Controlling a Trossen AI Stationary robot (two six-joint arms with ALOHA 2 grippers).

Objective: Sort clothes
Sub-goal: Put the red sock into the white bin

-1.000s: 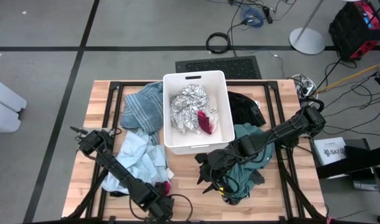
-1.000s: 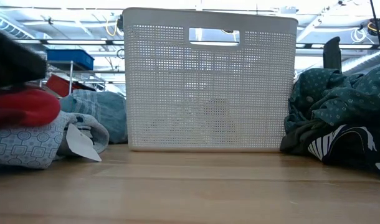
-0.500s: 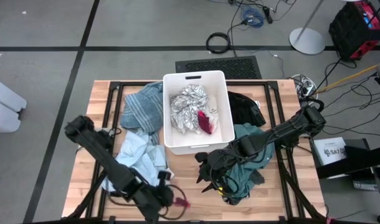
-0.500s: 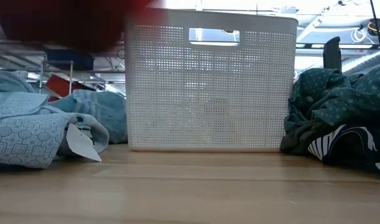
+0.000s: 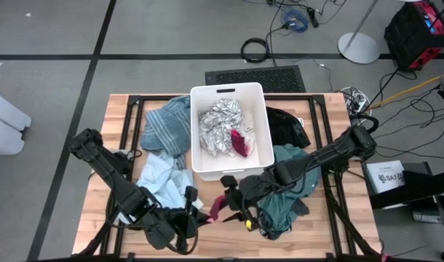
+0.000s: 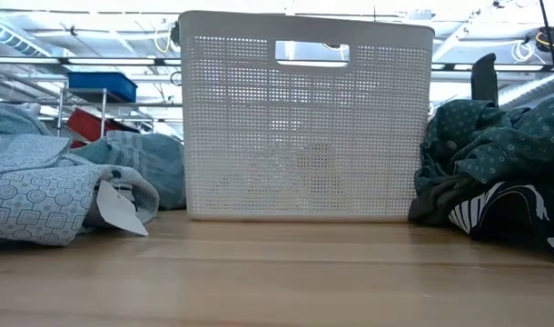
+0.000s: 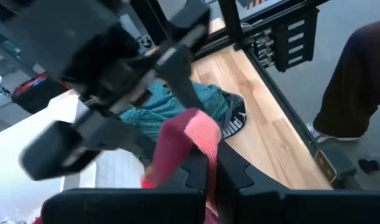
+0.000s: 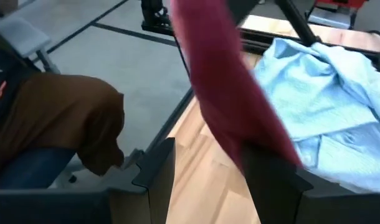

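A small magenta-pink piece [image 5: 218, 207] hangs in the air above the table's near middle, between my two grippers. My left gripper [image 5: 200, 216] is shut on it. My right gripper [image 5: 226, 196] is open; its fingers stand on either side of the piece's other end [image 8: 227, 87]. A light blue garment [image 5: 160, 182] lies to the left and a teal one [image 5: 287, 191] to the right. A white-grey patterned garment [image 5: 218, 125] and another magenta piece [image 5: 239, 142] lie in the white bin [image 5: 200, 94]. Neither gripper shows in the low view. My left gripper pinches one end of the magenta piece [image 7: 205, 165] between its two fingers. It comes level from the table's left. The piece is lifted clear of the table and stretches away from the fingers toward my right gripper. My right gripper's open fingers flank the piece; whether one finger [image 8: 271, 180] touches it I cannot tell.
A blue striped garment [image 5: 167, 127] lies left of the bin and a black one [image 5: 287, 124] right of it. In the low view the bin [image 6: 304, 118] stands mid-table between the light blue [image 6: 41, 195] and teal [image 6: 486, 145] heaps. A person's leg [image 7: 358, 81] shows beyond the near edge.
My left gripper has risen from the near end of the light blue garment with the magenta piece and carried it toward the table's right. The piece is now lifted clear. My right gripper has barely moved.
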